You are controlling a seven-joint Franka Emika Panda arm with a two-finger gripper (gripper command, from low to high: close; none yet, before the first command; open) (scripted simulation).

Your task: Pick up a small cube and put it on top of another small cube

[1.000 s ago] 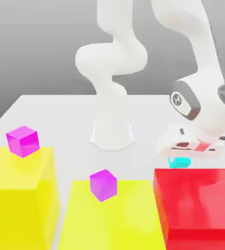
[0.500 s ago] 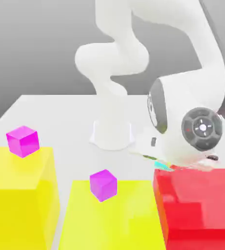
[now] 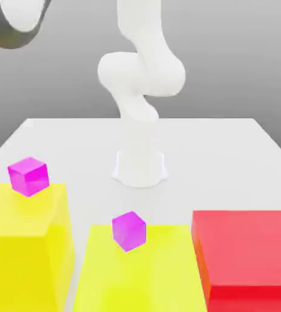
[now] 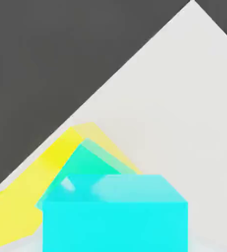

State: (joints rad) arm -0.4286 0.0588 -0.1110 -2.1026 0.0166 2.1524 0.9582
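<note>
Hand, probably at the placing step; whether it grips or has let go cannot be told.
Cyan cube (image 4: 115, 226), near the hand camera, overlaps the green cube (image 4: 88, 161) in view; next, check alignment before withdrawing.

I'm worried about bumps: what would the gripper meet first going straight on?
Probably the green cube, beyond the cyan cube between the fingers, though depth is unclear.
</note>
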